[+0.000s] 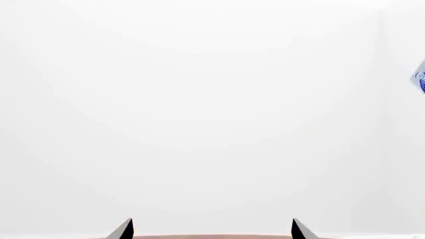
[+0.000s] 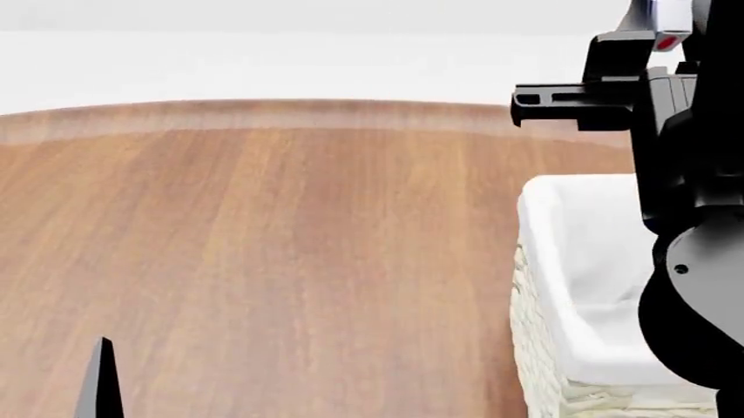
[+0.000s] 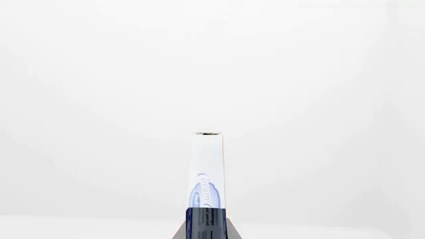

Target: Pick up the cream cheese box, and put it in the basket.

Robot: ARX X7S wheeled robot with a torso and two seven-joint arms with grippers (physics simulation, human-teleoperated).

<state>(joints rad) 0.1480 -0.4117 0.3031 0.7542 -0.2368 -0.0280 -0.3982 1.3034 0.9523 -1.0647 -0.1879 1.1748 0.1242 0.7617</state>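
The left pincer [image 1: 212, 230] hangs low at seven o'clock over the table [image 2: 267, 261], its tips spread wide and empty. At four o'clock sits the basket [image 2: 546, 261]. Above it at one o'clock, the right pincer [image 3: 206, 230] clamps the box [image 3: 208, 169] edge-on.

Bare simulated room — wooden table [image 2: 267, 252], white walls

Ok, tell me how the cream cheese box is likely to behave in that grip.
The cream cheese box looks thin and flat, so it is probably light and fairly stiff. The right gripper pinches only its lower end, edge-on, so it might pivot or slip. Its smooth printed faces suggest little friction.
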